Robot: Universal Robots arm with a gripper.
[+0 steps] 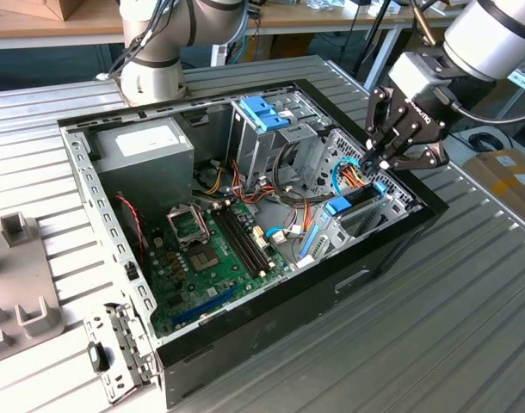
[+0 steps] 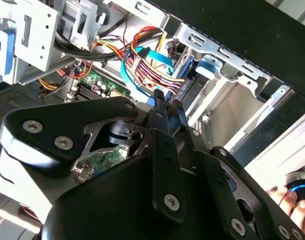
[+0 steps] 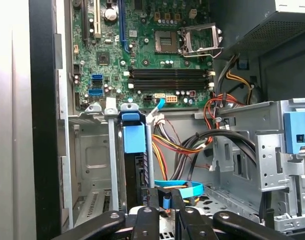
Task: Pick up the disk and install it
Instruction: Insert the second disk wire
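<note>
The disk (image 1: 353, 200) stands on edge in the drive bay at the case's corner on the exterior view's right, its light blue frame tab up. In the first wrist view the disk (image 3: 135, 150) sits between the bay's metal rails, and in the second wrist view its blue tab (image 2: 208, 67) pokes out of the bay. My gripper (image 1: 383, 163) hovers just above and beside that bay, apart from the disk. Its black fingers (image 2: 157, 107) are shut on a blue flat cable (image 3: 180, 187). The gripper (image 3: 165, 200) is over the cable bundle.
The open case (image 1: 392, 249) lies on a ribbed metal table. Inside are a green motherboard (image 1: 211, 249), a grey power-supply box (image 1: 142, 151), a metal cage with a blue handle (image 1: 267, 112) and coloured wires (image 1: 353, 176). Another arm's base (image 1: 155, 69) stands behind. A hand (image 2: 287, 197) shows outside the case.
</note>
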